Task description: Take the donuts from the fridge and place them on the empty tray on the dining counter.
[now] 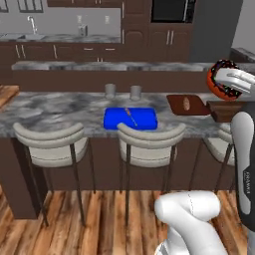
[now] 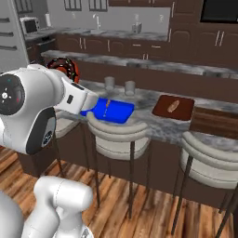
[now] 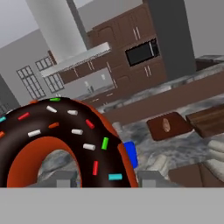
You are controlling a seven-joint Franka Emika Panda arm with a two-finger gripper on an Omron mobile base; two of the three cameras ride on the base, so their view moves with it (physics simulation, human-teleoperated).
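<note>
The gripper (image 3: 103,181) is clamped on the chocolate-iced donut (image 3: 65,140), carried upright in the air short of the dining counter (image 1: 60,112); light, soft, probably crumbly; best held across the ring's side; the tray (image 2: 216,122) waits ahead.

The surface (image 1: 60,112) looks like polished grey-white marbled stone on a dark wood base. The tray (image 2: 214,122) is dark brown wood, matt. The donut (image 3: 65,131) carries glossy chocolate icing with coloured sprinkles. The stools (image 1: 149,144) have pale padded seats, and the floor (image 1: 99,219) is wood planks.
</note>
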